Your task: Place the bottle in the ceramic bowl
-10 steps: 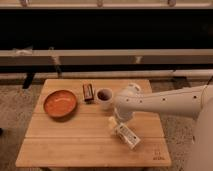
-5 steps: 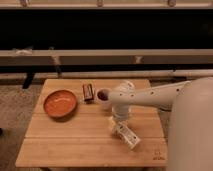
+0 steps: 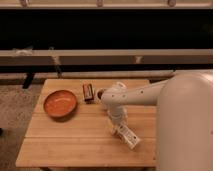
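**A:** One camera, looking down at the table (image 3: 75,147). Where's the bottle?

**B:** The bottle (image 3: 130,138) lies on its side on the near right part of the wood, close beside the robot's big white body. Its long axis runs on a slant, from far-left to near-right.

**A:** And the gripper?

**B:** The gripper (image 3: 116,124) hangs off the one arm, which reaches in from the right and bends down. It sits right at the far-left end of the bottle, touching it or nearly so. It stands a little over half open and is closing, but I can't tell whether it has any hold on the bottle. The bottle looks to be resting on the table, not lifted.

**A:** So the bottle leads away from the gripper toward the near right?

**B:** Yes. I'd say a grip across that slanted axis is what matters here, taken nearer the bottle's middle than its end. Which end carries the cap I can't make out.

**A:** The bowl?

**B:** The bowl (image 3: 60,104) is orange-red, on the left side, well apart from the bottle, with nothing in it. A small dark box (image 3: 88,92) and a cup (image 3: 101,93), half hidden by the arm, stand at the far side between them. My guess is a carry leftward should go high enough to pass those two.
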Controlling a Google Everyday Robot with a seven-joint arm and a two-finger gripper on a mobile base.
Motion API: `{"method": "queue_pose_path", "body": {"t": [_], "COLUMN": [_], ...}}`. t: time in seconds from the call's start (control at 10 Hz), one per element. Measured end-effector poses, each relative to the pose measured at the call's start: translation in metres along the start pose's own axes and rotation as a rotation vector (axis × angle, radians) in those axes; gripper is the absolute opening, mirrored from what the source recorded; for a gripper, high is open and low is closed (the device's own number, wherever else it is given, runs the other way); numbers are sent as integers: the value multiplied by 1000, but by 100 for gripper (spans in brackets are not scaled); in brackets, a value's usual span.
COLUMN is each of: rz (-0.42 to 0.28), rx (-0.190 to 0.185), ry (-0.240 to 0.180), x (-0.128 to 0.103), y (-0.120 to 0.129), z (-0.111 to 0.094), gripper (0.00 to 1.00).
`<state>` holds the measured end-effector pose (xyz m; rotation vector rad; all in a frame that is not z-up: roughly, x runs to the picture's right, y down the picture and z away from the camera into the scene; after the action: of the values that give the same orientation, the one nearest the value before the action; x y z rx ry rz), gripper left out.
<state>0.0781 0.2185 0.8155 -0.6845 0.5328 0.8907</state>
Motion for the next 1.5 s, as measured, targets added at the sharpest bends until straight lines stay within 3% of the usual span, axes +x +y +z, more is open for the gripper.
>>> {"method": "queue_pose_path", "body": {"t": [0.3,0.5,0.7,0.9,1.2,1.5], "rz": [18,19,-3,-52,-146,-228], "rx": [20,28,19,2,-28,-88], "ry": [5,-23,-72,-130,-204,-259], "x": [6,11,11,-8,-65,-122], "y": [-1,1,7,23,60,86], "z": [-7,-33,-72,-112,-148,-174], "gripper": [20,2,0,0,0,0]}}
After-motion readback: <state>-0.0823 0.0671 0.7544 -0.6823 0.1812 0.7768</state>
